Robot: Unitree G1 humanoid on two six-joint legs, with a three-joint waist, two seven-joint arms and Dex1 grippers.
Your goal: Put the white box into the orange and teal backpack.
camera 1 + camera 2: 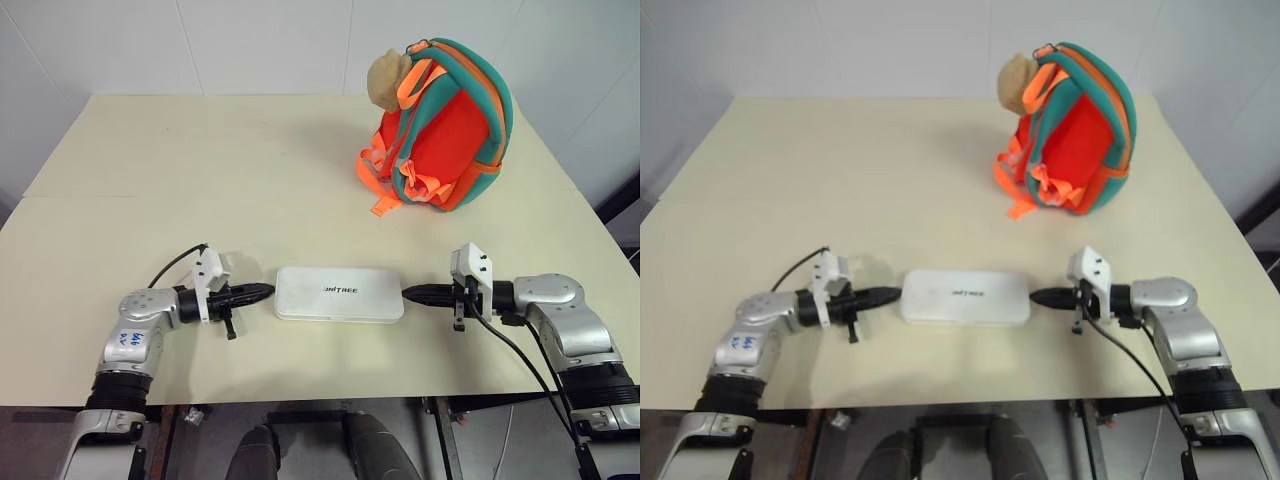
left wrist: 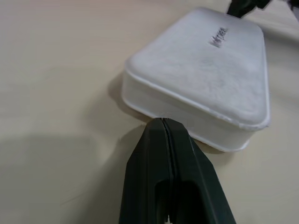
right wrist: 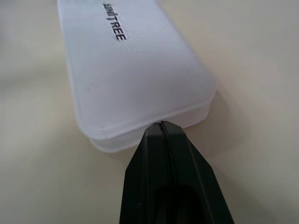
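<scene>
Box lies flat on table between left gripper and right gripper, both closed with tips at its short ends, holding nothing; backpack stands well beyond right gripper, so lifting and insertion remain

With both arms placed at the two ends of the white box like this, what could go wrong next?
1. The left gripper and right gripper have shut jaws that only meet the short ends of the white box; squeezed between tips, it may slip or pivot out.
2. The orange and teal backpack stands upright far across the table, and no opening is visible, so insertion may fail or topple it.
</scene>
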